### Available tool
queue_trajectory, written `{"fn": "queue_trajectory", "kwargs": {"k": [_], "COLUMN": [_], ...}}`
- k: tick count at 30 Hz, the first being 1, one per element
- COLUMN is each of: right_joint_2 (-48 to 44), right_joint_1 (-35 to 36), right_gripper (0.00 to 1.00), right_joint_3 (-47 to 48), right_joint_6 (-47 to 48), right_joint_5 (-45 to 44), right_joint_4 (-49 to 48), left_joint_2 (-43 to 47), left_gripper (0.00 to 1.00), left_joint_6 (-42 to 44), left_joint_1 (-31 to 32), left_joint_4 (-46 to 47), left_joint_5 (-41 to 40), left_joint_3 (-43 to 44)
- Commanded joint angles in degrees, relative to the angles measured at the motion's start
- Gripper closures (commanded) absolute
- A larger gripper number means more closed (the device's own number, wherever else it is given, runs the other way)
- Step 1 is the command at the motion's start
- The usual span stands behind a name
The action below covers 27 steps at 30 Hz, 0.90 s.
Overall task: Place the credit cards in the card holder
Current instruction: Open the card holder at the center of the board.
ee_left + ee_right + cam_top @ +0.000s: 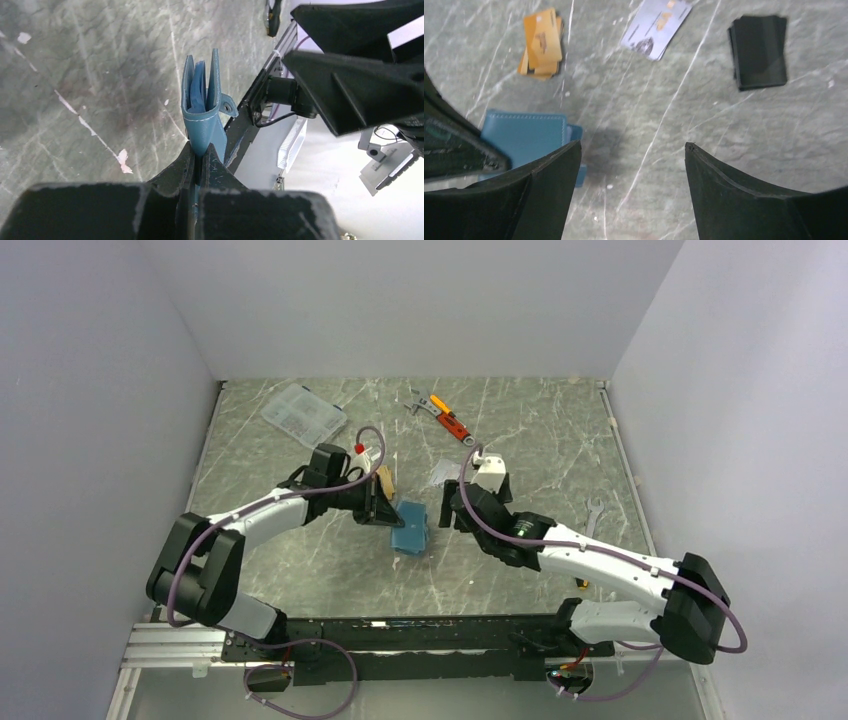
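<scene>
credit cards just behind card holder

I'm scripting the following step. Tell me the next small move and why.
Probably send the open, empty right gripper toward the wallet to grip it. The left gripper pinches the wallet by its edge, pockets gaping, while the orange cards and the silver card lie loose on the table.

And there they are: arms in white shells on chunky black joints, purple cables looping alongside, black wedge fingers, a green light glowing.
</scene>
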State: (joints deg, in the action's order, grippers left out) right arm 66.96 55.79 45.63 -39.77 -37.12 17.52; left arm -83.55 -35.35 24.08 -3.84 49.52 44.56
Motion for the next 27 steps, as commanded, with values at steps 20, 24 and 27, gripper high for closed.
{"fn": "queue_trajectory", "kwargs": {"k": [20,24,27], "right_joint_2": [10.41,11.65,13.65], "right_joint_1": [0.38,0.53,0.72], "right_gripper": [0.24,0.29,0.29], "right_joint_3": [-3.15,-4.56,-4.84], "right_joint_6": [-1.45,-1.39,-1.55], "right_joint_5": [20.01,22.54,23.6], "right_joint_4": [-5.17,-7.21,-8.02], "left_joint_2": [-7.63,-8.37,-8.64], "left_gripper": [1.0,0.99,0.88], "left_joint_6": [-0.1,0.73,1.72], "left_joint_1": [6.35,6.57,7.31], "left_joint_4": [7.62,6.24,4.55], "left_joint_5": [-7.31,-9.17,-11.87], "left_joint_3": [-3.85,-3.4,-3.17]}}
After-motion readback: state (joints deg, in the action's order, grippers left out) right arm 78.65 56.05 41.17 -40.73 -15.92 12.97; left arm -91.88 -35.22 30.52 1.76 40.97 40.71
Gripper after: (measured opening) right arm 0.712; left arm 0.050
